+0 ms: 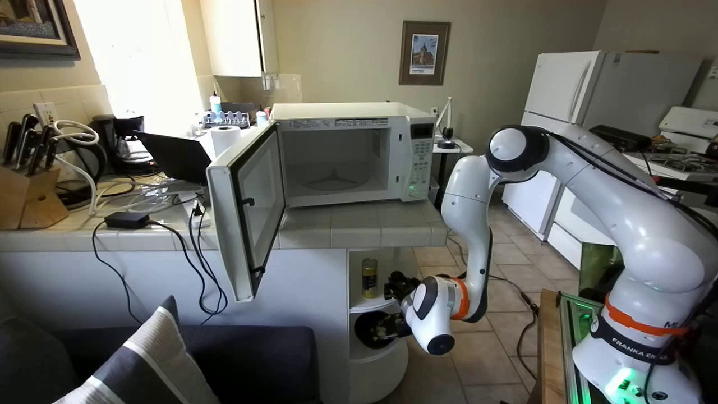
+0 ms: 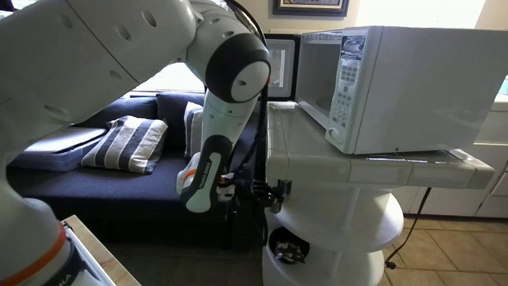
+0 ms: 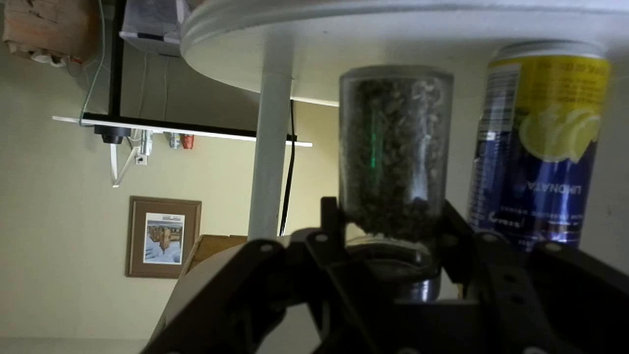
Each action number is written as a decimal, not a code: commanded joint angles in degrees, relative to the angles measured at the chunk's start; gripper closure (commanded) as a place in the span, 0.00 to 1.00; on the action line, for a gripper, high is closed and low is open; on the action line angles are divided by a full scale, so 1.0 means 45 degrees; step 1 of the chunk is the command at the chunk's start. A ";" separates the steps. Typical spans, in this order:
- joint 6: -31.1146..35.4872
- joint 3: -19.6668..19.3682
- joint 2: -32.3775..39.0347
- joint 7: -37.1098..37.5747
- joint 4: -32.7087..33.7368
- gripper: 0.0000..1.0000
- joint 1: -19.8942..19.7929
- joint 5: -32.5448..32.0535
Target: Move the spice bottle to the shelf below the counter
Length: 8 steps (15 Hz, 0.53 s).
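Nearest: gripper (image 3: 390, 214), fingers pinching glass spice bottle (image 3: 395, 147) near neck. Bottle upright (wrist view runs upside down), at upper round shelf (image 3: 319, 64) below counter (image 1: 362, 235); whether base touches or hangs just above, cannot tell from here. Just beside bottle: yellow-and-blue can (image 3: 540, 142), standing on same shelf. Farther: white post (image 3: 268, 162); well beyond, framed print (image 3: 165, 238). Step in hand: likely setting down, carry done. Next move calls for base settled flat, fingers spread without nudging can, then straight retreat.
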 commanded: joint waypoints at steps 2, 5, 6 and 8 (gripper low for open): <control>-0.1131 0.0312 0.0963 0.0328 0.0628 0.77 -0.0060 -0.0724; -0.1374 0.0490 0.1118 0.0334 0.0933 0.77 -0.0004 -0.0753; -0.1371 0.0532 0.1090 0.0339 0.1022 0.77 0.0085 -0.0735; -0.1248 0.0520 0.1071 0.0365 0.1273 0.77 0.0243 -0.0721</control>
